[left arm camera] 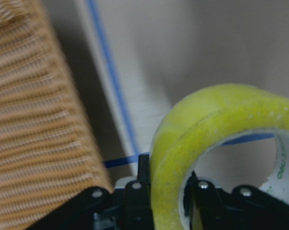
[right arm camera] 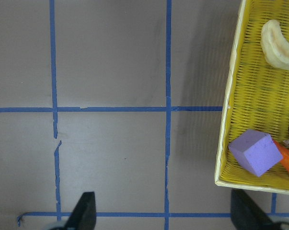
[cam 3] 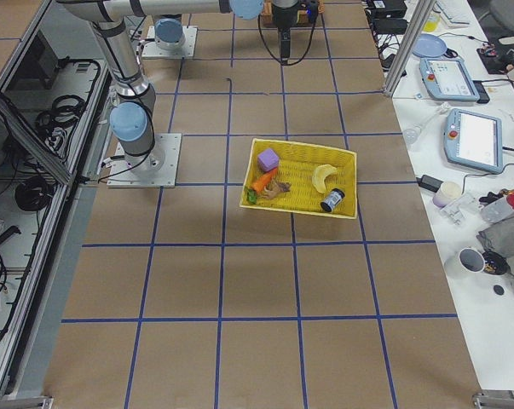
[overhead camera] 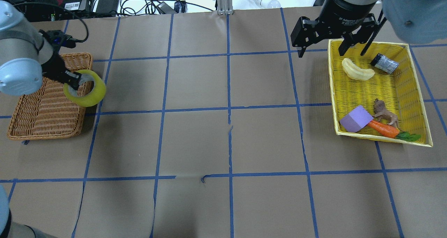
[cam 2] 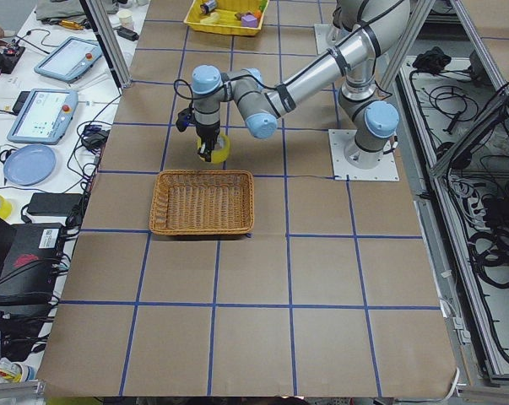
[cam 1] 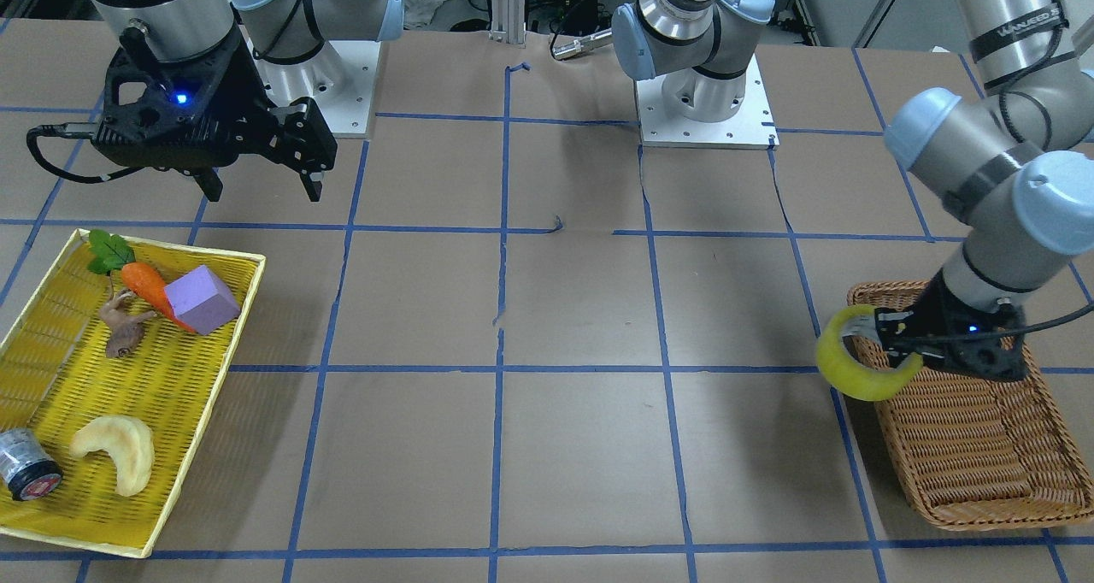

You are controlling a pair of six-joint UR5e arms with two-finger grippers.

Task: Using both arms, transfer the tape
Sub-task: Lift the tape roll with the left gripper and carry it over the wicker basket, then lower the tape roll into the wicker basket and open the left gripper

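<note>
The yellow tape roll with its grey-white core hangs in my left gripper, which is shut on its rim, above the inner edge of the wicker basket. The roll shows in the front view, in the left side view and close up in the left wrist view. My right gripper is open and empty, raised beside the far inner corner of the yellow tray. It shows in the front view too.
The yellow tray holds a pale banana shape, a dark silver cylinder, a purple block, a carrot and a small brown animal figure. Blue tape lines grid the brown table.
</note>
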